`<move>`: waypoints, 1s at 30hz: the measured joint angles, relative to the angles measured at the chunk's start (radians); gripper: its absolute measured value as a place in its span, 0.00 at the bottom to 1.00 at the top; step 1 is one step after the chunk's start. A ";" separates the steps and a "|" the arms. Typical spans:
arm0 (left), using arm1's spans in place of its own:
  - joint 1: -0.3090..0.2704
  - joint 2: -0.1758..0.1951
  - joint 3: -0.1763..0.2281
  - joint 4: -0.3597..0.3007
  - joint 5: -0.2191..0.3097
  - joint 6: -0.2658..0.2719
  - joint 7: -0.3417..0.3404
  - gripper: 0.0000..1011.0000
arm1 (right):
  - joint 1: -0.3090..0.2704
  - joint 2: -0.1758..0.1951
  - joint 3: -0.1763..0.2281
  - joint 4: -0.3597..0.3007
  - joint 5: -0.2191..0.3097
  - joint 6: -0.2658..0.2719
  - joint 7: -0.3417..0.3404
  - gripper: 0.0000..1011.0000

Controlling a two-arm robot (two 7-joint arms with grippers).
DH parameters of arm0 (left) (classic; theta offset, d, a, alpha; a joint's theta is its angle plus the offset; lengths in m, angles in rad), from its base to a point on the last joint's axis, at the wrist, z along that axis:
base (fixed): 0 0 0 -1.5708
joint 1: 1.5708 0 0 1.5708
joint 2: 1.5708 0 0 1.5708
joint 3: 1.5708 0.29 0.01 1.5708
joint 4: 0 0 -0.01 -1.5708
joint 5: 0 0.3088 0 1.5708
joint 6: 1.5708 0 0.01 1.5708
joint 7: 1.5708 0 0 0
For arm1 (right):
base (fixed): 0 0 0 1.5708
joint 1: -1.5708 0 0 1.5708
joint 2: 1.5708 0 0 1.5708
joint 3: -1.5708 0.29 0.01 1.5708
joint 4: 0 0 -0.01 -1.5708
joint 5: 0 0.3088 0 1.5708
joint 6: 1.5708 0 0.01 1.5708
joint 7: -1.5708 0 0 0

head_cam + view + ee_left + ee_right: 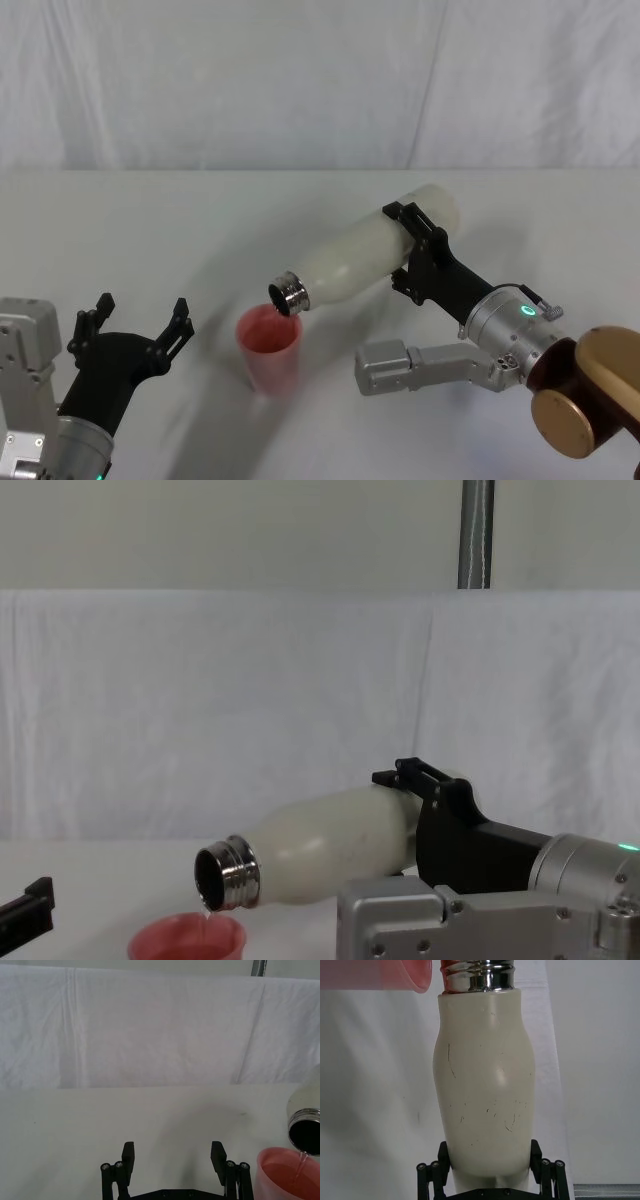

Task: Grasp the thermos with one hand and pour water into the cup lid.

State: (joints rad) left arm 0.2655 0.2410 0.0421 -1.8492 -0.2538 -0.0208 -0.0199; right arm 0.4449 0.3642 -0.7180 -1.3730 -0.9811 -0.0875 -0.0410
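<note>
Head view: the right gripper [425, 250] clasps the tilted thermos [365, 252], neck over the cup lid [268, 345] — left gripper [135, 322] spread, empty, just beside the lid.

Left gripper [173, 1157]: fingers [128, 1156] spread wide apart, nothing between them, hovering over the table.
Table [100, 1120]: white, bare ahead of the gripper up to its far edge.
Backdrop [150, 1030]: white creased cloth hanging along the table's far edge.
Thermos [306, 1117]: tipped mouth-down, dark open steel neck just above the cup lid.
Cup lid [280, 1177]: pink-red, upright on the table just beside the left gripper.
Water [300, 1162]: thin stream falling from the neck into the cup lid.
</note>
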 joint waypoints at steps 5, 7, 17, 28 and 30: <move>0.000 0.000 0.000 0.000 0.000 0.000 0.000 0.99 | 0.000 0.001 0.000 0.000 -0.001 0.000 -0.001 0.95; 0.000 0.000 0.000 0.000 0.000 0.000 0.000 0.99 | 0.000 0.002 0.000 0.000 -0.001 0.000 -0.001 0.95; 0.000 0.000 0.000 0.000 0.000 0.000 0.000 0.99 | 0.002 0.002 0.001 0.001 -0.001 0.001 -0.001 0.95; 0.000 0.000 0.000 0.000 0.000 0.000 0.000 0.99 | 0.007 0.004 0.004 0.002 -0.001 0.002 -0.001 0.95; 0.000 0.000 0.000 0.000 0.000 0.000 0.000 0.99 | 0.008 0.003 0.004 0.002 -0.002 0.002 -0.001 0.95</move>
State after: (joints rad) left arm 0.2655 0.2410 0.0421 -1.8492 -0.2538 -0.0208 -0.0199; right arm 0.4525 0.3676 -0.7140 -1.3706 -0.9827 -0.0852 -0.0421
